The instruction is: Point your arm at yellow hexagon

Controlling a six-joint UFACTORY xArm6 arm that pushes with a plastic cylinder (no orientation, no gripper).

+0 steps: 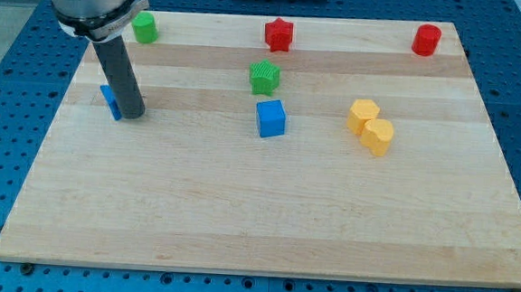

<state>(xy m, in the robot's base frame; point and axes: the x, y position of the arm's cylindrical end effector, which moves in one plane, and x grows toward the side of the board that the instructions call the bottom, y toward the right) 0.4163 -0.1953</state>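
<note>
Two yellow blocks touch each other at the view's right of the wooden board. The upper one [364, 113] looks like the yellow hexagon. The lower one [378, 136] has a more rounded shape. My tip [131, 115] rests on the board at the view's left, far from both yellow blocks. It stands right beside a small blue block [110, 100], which the rod partly hides.
A blue cube [270, 119] and a green block [264, 76] sit near the board's middle. A green block [144, 27], a red star [278, 34] and a red cylinder [426, 38] line the view's top edge.
</note>
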